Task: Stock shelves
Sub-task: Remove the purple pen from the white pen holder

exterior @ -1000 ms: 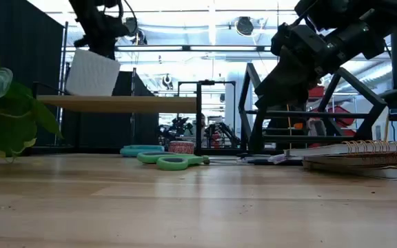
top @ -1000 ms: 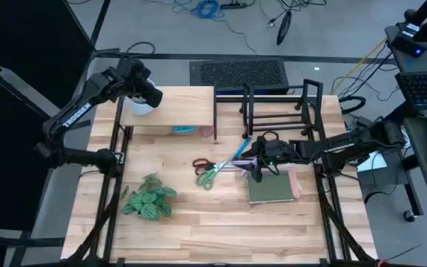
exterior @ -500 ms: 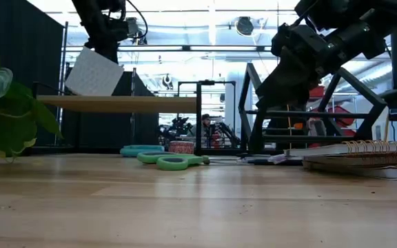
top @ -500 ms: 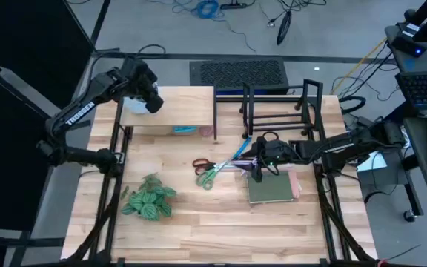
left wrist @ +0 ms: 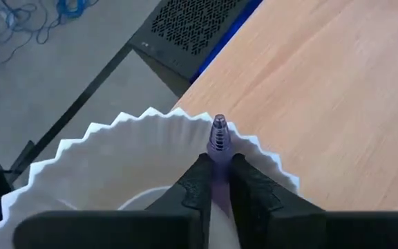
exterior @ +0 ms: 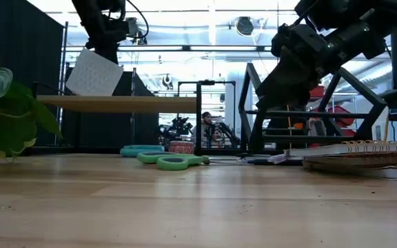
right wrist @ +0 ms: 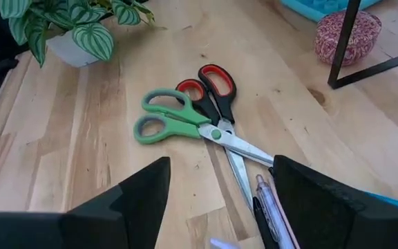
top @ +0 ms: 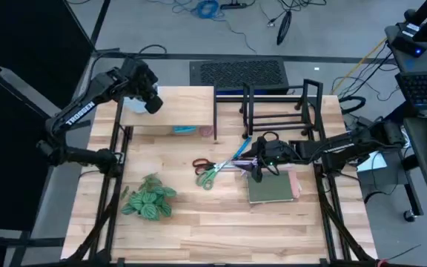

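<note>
With the left gripper (left wrist: 216, 181) clenched on a purple pen inside the white fluted paper cup (left wrist: 109, 160) over the pale-wood riser shelf (top: 176, 110) at upper left, you should lower and release; the right gripper (right wrist: 216, 207) hangs spread above the scissors (right wrist: 185, 119).

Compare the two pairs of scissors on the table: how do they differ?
The green-handled scissors have grey-lined loops; the black-handled scissors have red-lined ones. The green pair lies on top, crossing the black pair's blades, handles pointing a different way. Both lie flat on the wooden table, blades closed, ahead of the open right gripper.
</note>
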Controlling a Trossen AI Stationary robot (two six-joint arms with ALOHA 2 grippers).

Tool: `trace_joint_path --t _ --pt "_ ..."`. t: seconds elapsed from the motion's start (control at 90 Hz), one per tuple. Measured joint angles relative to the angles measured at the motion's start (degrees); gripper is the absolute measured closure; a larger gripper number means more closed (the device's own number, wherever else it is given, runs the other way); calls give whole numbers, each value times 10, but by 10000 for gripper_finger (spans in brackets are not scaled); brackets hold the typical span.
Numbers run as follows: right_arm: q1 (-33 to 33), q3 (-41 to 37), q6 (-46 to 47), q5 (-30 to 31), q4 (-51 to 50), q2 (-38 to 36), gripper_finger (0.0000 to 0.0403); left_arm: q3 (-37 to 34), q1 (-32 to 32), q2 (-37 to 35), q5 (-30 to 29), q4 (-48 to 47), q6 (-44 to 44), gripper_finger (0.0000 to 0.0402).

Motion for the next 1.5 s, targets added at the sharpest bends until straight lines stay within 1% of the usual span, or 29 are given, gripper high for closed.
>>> trace_joint_path --t 0.189,0.344,0.556,0.722,0.778,0.933,1.044,1.2,1.5 --pt "0 0 0 0 0 0 163 0 0 0 0 -2 4 323" --pt "0 0 0 0 0 0 163 0 1 0 -1 -3 34 317" --pt "0 0 -9 0 0 0 163 0 1 0 -1 -3 59 336" --pt "0 0 -16 0 0 0 163 0 0 0 1 -1 59 382" --pt "0 0 -16 0 0 0 163 0 0 0 2 0 59 392" --pt "0 0 -16 0 0 0 163 1 0 -1 1 -2 57 392" --pt "0 0 -16 0 0 0 163 11 1 -1 0 -8 39 391" --pt "0 0 -16 0 0 0 163 24 1 -14 -2 -6 28 391" --pt "0 0 -16 0 0 0 163 24 1 -38 -2 1 13 391"
